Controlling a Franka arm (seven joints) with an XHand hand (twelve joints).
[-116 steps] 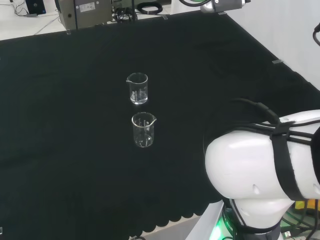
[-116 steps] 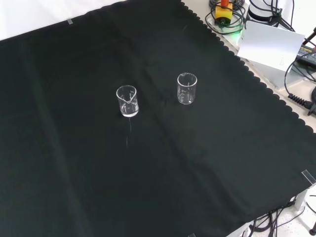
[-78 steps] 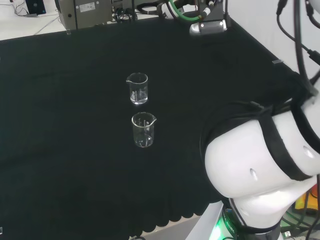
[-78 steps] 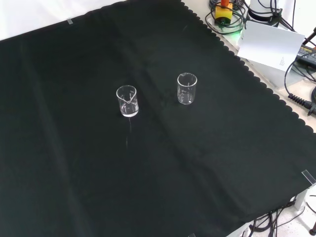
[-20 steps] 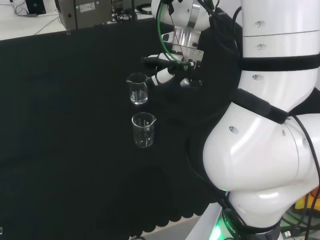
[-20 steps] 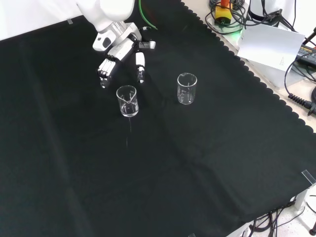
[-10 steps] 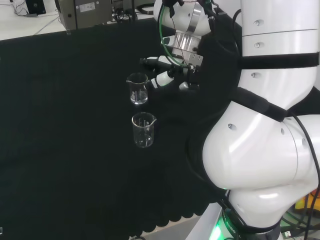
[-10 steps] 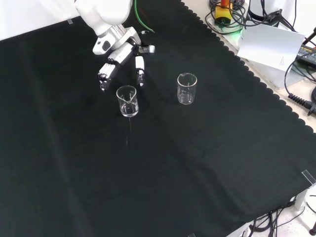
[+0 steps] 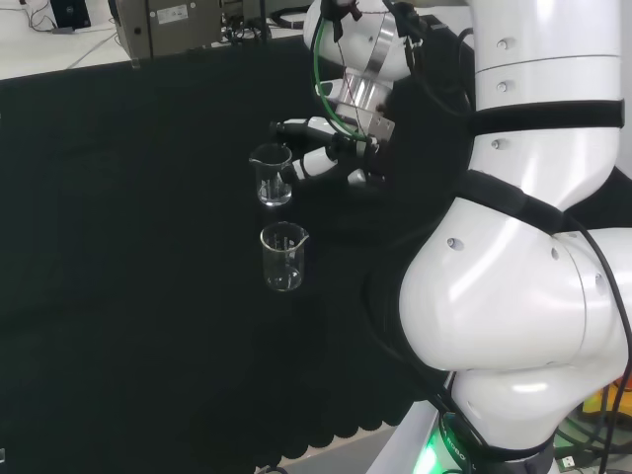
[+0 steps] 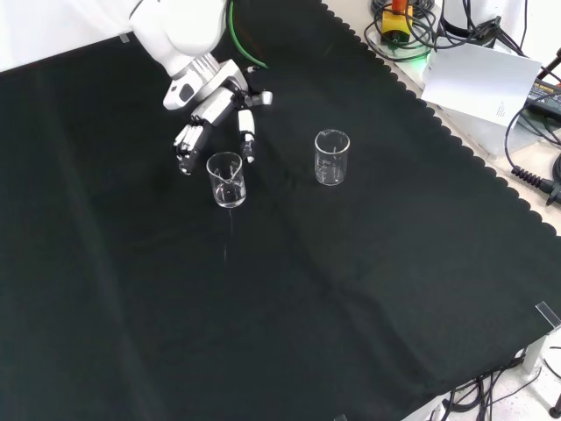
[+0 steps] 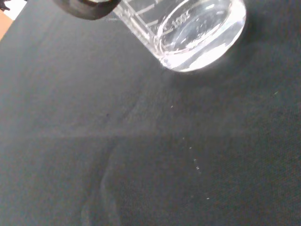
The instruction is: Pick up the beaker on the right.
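On the black cloth (image 10: 368, 289), the hand (image 10: 213, 103) spreads its fingers (image 10: 186, 142) apart around one beaker (image 10: 226, 180), so it can close on it.

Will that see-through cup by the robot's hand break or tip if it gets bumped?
The beaker looks like clear glass, so it would probably break if dropped. It is taller than wide and holds only a little clear liquid, so a sideways push from the hand could tip it. Its smooth wall may be slippery to hold.
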